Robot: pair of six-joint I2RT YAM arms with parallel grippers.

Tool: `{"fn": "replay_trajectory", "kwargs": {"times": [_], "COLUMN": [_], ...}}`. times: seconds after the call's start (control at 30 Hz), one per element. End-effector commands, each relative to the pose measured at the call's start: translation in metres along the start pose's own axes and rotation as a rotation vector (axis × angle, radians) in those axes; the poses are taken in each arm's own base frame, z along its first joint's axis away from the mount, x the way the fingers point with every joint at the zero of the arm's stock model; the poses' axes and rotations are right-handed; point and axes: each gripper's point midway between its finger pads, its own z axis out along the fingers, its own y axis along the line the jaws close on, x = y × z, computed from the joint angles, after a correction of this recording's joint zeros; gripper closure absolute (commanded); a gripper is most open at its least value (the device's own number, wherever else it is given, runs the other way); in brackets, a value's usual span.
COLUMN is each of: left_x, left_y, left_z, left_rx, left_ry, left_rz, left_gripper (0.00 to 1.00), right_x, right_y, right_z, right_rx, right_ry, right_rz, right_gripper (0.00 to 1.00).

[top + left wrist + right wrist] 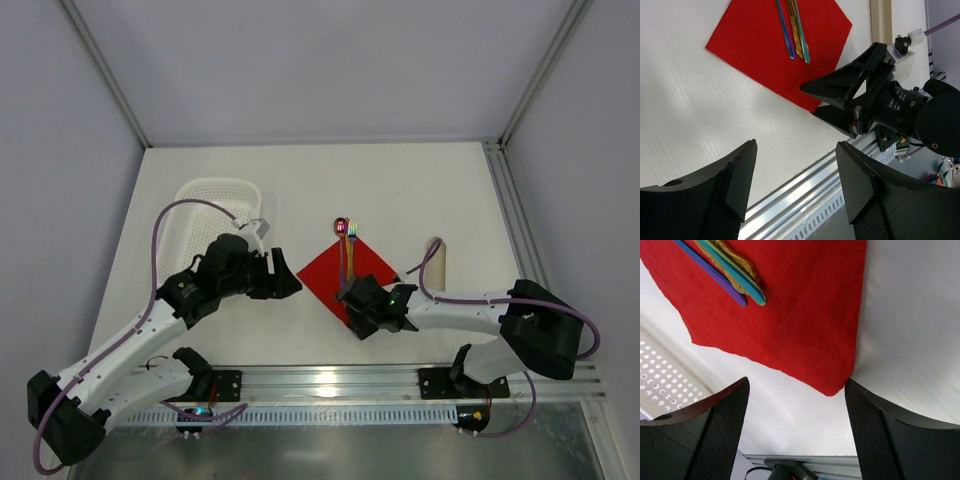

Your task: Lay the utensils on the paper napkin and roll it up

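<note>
Red napkin (350, 268) lies flat as a diamond near the middle of the surface (300, 180), and the spoon (343, 227), fork and a gold utensil already rest on it. They lie side by side along its diagonal. Their handles end well inside the paper, while the bowl and tines poke past the far corner. So the first half of the job looks finished: all three utensils are placed.

Rolling has not begun. No edge is lifted or folded in any view, and the paper shows only faint creasing.

Right fingers (715, 435) are spread wide and hold nothing. They straddle the napkin's near corner from just above, and whether they touch the paper cannot be told. Left fingers (710, 200) are also spread and empty. They hover just beside the napkin's left corner, over bare surface, with the white basket (215, 184) behind them.

What is left, as I judge it, is the whole roll. The near corner must be caught, turned over the handles and wound toward the far corner without shifting the utensils.
</note>
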Motion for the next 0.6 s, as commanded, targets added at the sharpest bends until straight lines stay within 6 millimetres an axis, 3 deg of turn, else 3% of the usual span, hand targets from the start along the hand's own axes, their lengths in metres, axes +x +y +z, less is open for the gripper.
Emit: {"fn": "replay_trajectory", "kwargs": {"times": [0.0, 0.23, 0.57], "left_x": [-0.004, 0.003, 0.009], "left_y": [-0.007, 0.004, 0.006], "left_z": [0.000, 0.006, 0.015], "left_rx": [0.042, -0.004, -0.005], "left_ry": [-0.024, 0.006, 0.039], "left_rz": [0.007, 0.005, -0.005], "left_gripper": [0.32, 0.35, 0.42], "right_x": [-0.020, -0.046, -0.057], "right_y": [0.004, 0.031, 0.069], "right_z": [0.009, 0.002, -0.003], "right_rx": [-0.041, -0.141, -0.242], "right_ry": [-0.122, -0.259, -0.297], "right_rz": [0.022, 0.015, 0.005], "right_gripper": [0.22, 0.22, 0.23]}}
